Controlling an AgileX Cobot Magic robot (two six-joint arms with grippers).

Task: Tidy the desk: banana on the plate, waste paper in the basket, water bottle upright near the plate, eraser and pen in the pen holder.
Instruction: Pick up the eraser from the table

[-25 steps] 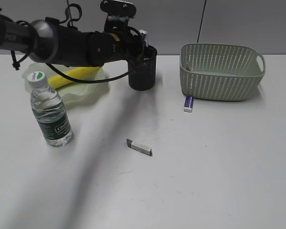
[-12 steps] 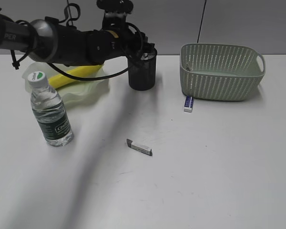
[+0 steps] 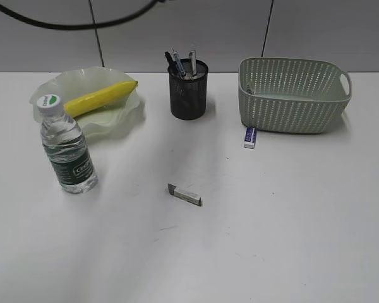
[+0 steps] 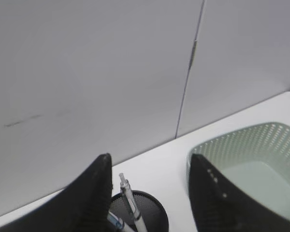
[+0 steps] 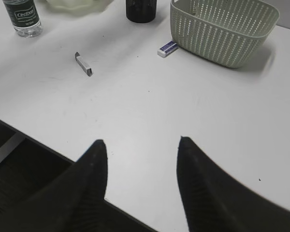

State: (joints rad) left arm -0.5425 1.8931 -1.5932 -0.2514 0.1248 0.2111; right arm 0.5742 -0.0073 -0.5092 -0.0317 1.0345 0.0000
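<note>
The banana (image 3: 100,96) lies on the pale green plate (image 3: 50,85) at the back left. In front of it the water bottle (image 3: 66,148) stands upright. The black mesh pen holder (image 3: 189,95) has pens (image 3: 191,63) standing in it. A blue and white eraser (image 3: 250,137) lies on the desk (image 3: 278,227) in front of the basket (image 3: 294,95). My left gripper (image 4: 151,157) is open above the pen holder (image 4: 157,212), with a pen (image 4: 130,200) standing free below it. My right gripper (image 5: 141,140) is open and empty over the desk's front edge. The waste paper is out of view.
A small grey and white block (image 3: 184,194) lies in the middle of the desk. A grey wall runs behind the table. In the right wrist view the desk's near edge drops off at the lower left, beside the bottle (image 5: 21,17) and basket (image 5: 222,29) farther off.
My left arm has lifted away from the pen holder and left the exterior view. Its jaws have opened, and pens now stand free in the holder.
</note>
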